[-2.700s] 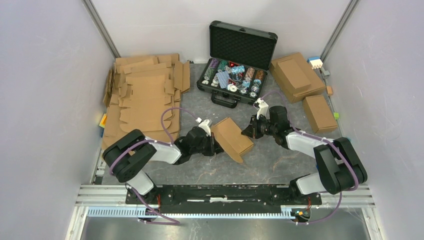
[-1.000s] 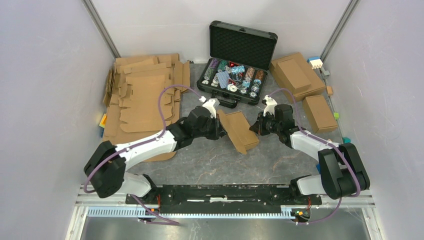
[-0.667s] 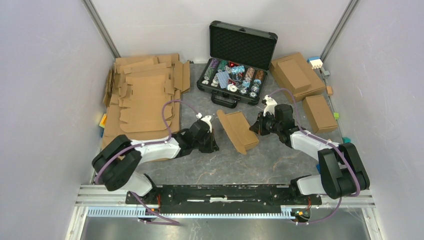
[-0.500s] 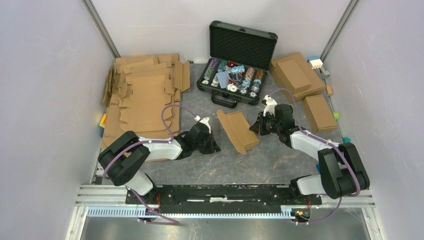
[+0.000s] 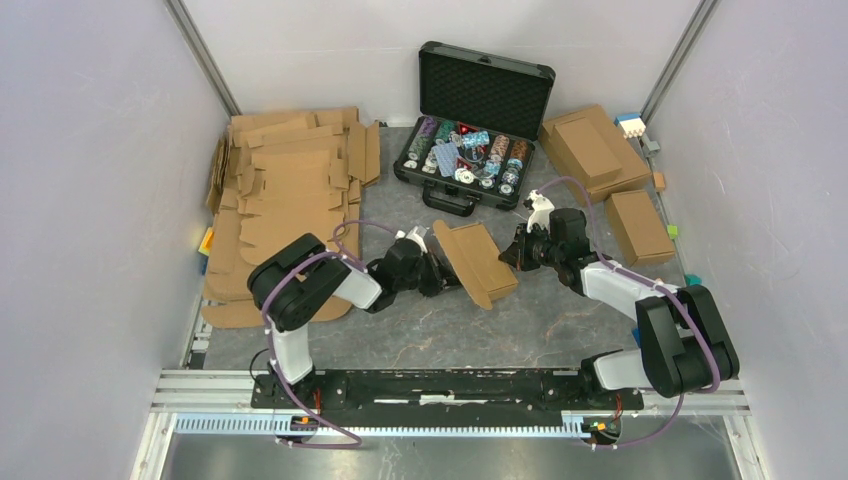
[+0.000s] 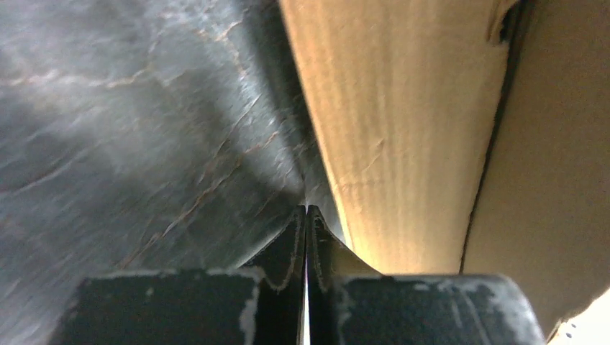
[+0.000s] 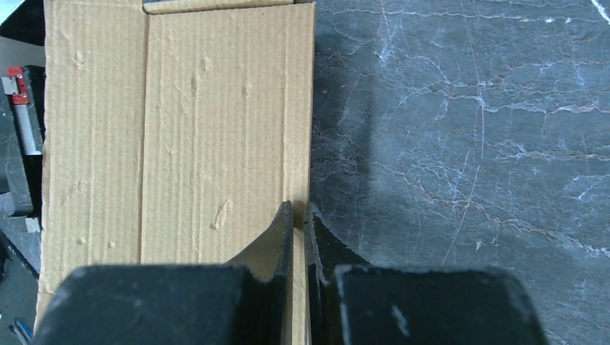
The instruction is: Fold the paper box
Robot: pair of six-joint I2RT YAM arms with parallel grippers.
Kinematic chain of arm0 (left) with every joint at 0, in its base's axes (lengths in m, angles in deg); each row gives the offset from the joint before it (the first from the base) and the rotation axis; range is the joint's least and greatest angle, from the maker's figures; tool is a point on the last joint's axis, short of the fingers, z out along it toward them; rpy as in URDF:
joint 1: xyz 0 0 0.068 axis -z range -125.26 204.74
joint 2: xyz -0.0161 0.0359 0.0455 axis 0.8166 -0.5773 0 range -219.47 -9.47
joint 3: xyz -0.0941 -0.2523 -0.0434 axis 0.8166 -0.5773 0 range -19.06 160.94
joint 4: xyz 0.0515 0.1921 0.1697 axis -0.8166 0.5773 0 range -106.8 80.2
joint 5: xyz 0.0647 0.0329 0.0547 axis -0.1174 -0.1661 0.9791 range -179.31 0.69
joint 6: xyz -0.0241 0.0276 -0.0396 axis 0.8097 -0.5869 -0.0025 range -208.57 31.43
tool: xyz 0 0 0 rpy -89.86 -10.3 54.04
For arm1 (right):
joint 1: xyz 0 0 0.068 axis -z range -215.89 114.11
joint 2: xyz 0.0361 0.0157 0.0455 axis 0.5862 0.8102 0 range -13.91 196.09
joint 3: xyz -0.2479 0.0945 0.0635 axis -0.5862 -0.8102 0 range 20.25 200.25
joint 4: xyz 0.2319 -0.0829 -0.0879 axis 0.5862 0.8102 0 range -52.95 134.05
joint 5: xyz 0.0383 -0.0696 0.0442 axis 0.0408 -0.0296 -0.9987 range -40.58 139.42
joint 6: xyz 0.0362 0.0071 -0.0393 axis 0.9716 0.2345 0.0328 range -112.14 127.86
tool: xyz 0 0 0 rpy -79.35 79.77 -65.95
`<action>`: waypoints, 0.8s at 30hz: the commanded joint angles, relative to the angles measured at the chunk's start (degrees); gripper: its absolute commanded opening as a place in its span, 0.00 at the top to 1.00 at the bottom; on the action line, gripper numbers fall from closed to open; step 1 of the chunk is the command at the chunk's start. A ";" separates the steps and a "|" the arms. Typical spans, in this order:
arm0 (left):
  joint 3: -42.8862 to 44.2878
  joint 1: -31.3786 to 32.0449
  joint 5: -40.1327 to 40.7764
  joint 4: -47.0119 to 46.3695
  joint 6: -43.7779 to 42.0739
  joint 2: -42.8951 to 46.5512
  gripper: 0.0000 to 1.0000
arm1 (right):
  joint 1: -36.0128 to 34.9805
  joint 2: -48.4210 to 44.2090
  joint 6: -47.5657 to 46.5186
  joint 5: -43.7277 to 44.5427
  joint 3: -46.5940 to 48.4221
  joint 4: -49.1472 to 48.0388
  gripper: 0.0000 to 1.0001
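Note:
The paper box (image 5: 476, 262) is a brown, partly folded cardboard piece lying tilted in the middle of the table. My right gripper (image 5: 508, 255) is shut on its right edge. In the right wrist view the cardboard edge (image 7: 180, 122) runs between my nearly closed fingers, at the right gripper (image 7: 298, 208). My left gripper (image 5: 441, 276) is shut and empty, low on the table against the box's left side. In the left wrist view the left gripper (image 6: 306, 210) has its tips pressed together, with the box wall (image 6: 403, 129) just to their right.
An open black case (image 5: 470, 150) of poker chips stands behind the box. A pile of flat cardboard blanks (image 5: 285, 200) lies at the left. A wide cardboard box (image 5: 592, 150) and a smaller one (image 5: 638, 226) sit at the right. Grey walls enclose the table.
My left gripper let go of the box's left side, drew back toward the near left, then came forward again to that side. The right gripper and the box moved a little to the right.

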 commanded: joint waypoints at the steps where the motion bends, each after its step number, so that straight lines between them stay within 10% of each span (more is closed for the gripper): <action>1: 3.14 -0.09 -3.32 -5.24 2.48 -3.42 0.98 | 0.08 2.01 -2.56 2.33 -1.60 8.65 0.93; 24: 11.86 -0.06 -7.63 5.53 -10.71 3.13 0.98 | -0.34 -4.22 -3.04 4.28 -0.04 11.48 0.68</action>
